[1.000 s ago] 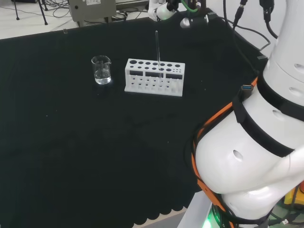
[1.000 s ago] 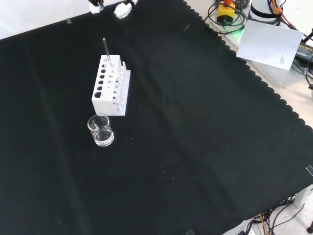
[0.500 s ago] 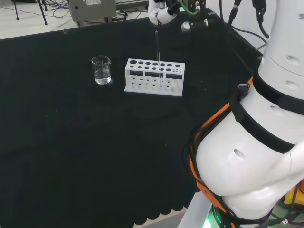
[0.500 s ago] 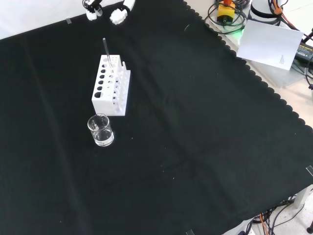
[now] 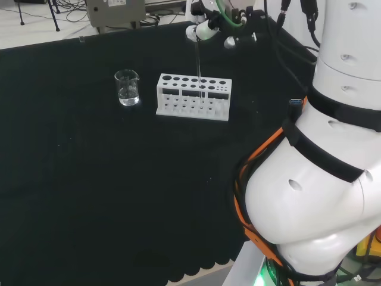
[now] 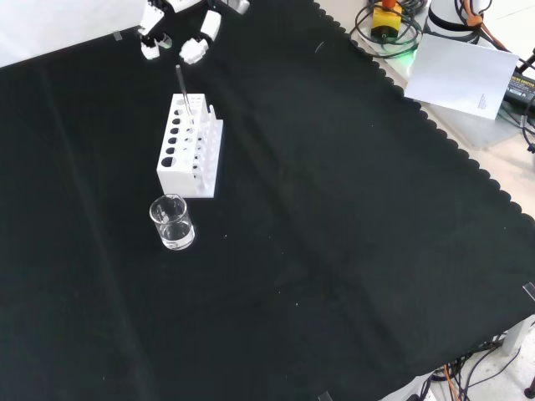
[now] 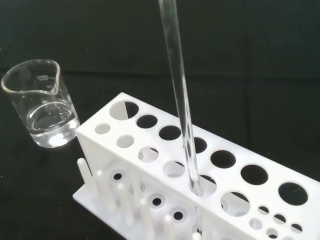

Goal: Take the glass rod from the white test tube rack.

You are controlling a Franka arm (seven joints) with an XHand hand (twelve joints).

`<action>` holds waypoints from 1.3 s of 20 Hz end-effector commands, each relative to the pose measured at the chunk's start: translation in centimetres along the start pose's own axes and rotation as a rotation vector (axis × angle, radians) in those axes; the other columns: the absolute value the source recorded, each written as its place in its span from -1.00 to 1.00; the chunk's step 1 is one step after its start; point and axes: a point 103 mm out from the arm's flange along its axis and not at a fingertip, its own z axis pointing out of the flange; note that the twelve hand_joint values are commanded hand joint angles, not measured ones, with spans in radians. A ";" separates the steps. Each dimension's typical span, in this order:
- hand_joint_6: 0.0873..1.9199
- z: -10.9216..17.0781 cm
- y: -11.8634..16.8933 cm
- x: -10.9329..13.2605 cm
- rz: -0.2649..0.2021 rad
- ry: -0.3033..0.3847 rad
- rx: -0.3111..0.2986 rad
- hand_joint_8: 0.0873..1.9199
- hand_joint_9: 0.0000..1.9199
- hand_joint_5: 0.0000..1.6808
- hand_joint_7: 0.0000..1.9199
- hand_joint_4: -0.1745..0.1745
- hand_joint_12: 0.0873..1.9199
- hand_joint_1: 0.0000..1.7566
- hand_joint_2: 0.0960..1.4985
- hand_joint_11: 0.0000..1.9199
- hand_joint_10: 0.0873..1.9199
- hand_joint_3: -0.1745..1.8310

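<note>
A clear glass rod [image 5: 197, 62] stands upright in a hole of the white test tube rack [image 5: 191, 102], reaching well above it. In the front view the rod [image 6: 180, 88] rises from the far end of the rack [image 6: 185, 159]. The hand [image 6: 201, 35] hangs just beyond the rod's top, open, with one fingertip on each side of it and no contact that I can see. In the head view the hand [image 5: 205, 30] is at the rod's upper end. The wrist view looks down along the rod [image 7: 180, 95] into the rack [image 7: 235, 187].
A small glass beaker [image 5: 127, 87] holding some clear liquid stands left of the rack in the head view; in the front view the beaker [image 6: 172, 222] is nearer than the rack. A white paper sheet [image 6: 464, 73] lies beyond the cloth's scalloped edge.
The hand has come in from the cloth's edge toward the rack and now sits at the rod's top. The arm's links shifted. Rod, rack and beaker have not moved.
</note>
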 end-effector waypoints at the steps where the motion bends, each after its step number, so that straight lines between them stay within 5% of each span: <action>1: 0.00 0.8 0.5 0.0 -0.011 0.001 0.000 0.25 0.03 -0.60 -0.27 -1.00 0.36 -0.21 0.20 0.06 0.23 -0.28; 18: 0.06 3.1 -0.7 0.6 0.001 -0.057 0.062 0.39 0.21 -0.49 -0.09 -1.00 0.43 -0.16 0.16 0.27 0.40 -0.27; 26: 0.07 3.7 0.0 1.4 -0.006 -0.105 0.064 0.37 0.29 -0.40 -0.01 -1.00 0.45 -0.12 0.10 0.21 0.41 -0.24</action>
